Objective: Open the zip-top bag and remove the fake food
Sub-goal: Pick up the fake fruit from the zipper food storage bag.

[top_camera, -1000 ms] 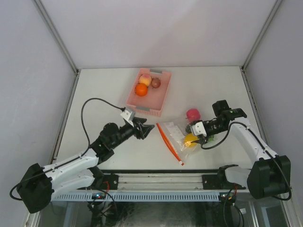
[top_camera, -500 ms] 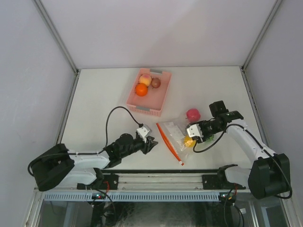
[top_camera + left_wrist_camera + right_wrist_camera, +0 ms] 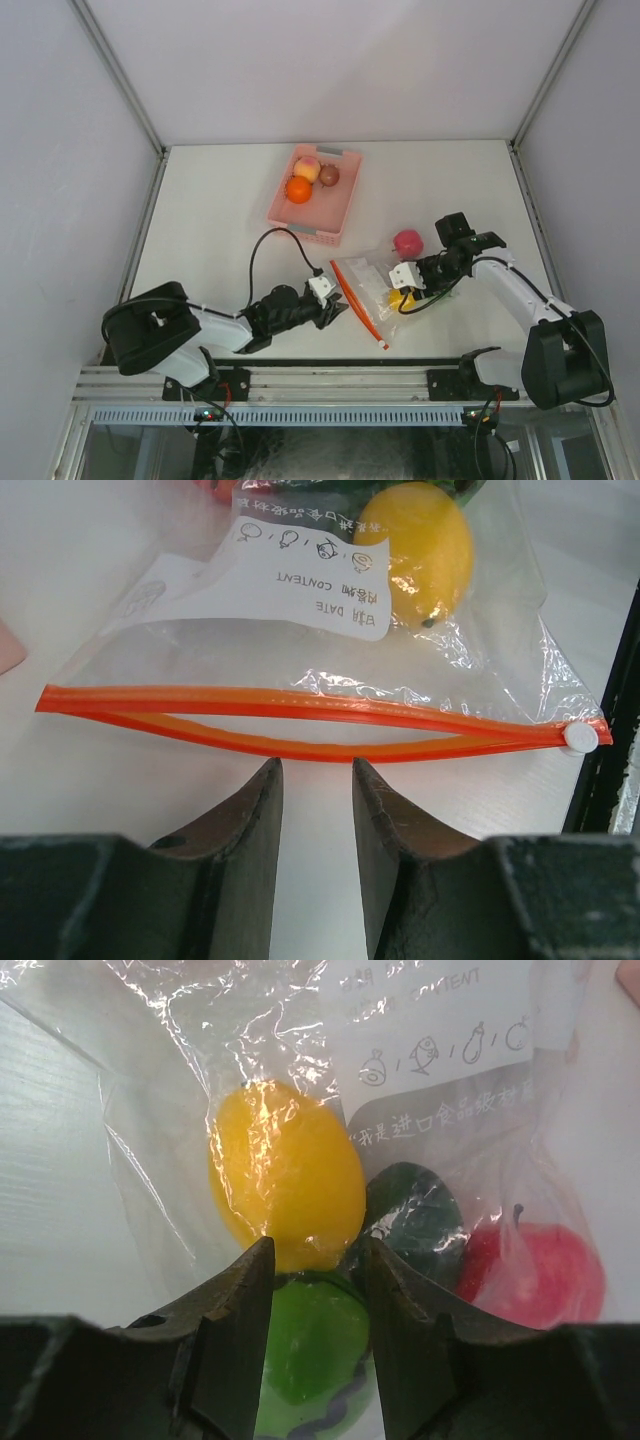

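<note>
The clear zip-top bag (image 3: 368, 280) lies flat on the table, its orange zipper strip (image 3: 300, 715) gaping in the middle and its white slider (image 3: 579, 737) at the near end. Inside are fake food pieces: a yellow one (image 3: 285, 1175), a light green one (image 3: 315, 1350) and a dark green one (image 3: 415, 1215). A red one (image 3: 407, 241) sits at the bag's far edge. My left gripper (image 3: 316, 763) is low on the table, narrowly open and empty, its tips just short of the strip. My right gripper (image 3: 316, 1245) hovers over the bag, jaws apart astride the light green piece.
A pink slotted basket (image 3: 335, 215) stands behind the bag and holds an orange, a peach and a brown piece. The black rail (image 3: 610, 680) of the table's near edge runs close to the slider end. Grey walls enclose the table.
My left gripper swept right and down to the zipper strip, its jaws narrowing early. My right gripper sank over the bag's contents while its jaws kept narrowing.
</note>
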{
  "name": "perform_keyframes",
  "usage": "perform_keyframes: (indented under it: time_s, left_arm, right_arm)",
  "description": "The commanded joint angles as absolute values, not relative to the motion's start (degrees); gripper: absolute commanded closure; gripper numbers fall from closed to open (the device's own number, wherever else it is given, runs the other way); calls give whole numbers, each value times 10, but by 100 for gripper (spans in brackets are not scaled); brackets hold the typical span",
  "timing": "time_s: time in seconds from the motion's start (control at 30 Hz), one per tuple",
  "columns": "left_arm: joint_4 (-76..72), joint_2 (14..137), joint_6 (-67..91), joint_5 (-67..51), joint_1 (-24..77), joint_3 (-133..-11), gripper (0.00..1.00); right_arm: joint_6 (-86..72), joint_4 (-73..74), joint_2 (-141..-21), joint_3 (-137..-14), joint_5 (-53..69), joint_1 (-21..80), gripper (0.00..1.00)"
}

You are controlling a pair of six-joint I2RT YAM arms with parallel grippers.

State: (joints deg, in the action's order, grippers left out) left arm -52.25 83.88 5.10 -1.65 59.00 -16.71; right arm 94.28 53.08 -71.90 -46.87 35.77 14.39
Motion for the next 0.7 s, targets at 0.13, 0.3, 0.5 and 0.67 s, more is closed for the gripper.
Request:
perform_keyframes:
  time_s: [0.13, 0.3, 0.5, 0.67]
  left_arm:
    - [-610, 889, 12, -22, 599, -203, 62]
    - [-616, 909, -16, -25, 602, -219, 61]
    - [-658, 958, -63, -39, 609, -232, 58]
    - [-685, 983, -88, -42, 612, -233, 48]
  right_arm:
    - [926, 533, -717, -477, 327, 149, 60]
    - [926, 541, -727, -481, 323, 149, 62]
    - [922, 556, -747, -491, 327, 152, 66]
    - [912, 557, -763, -495, 331, 160, 71]
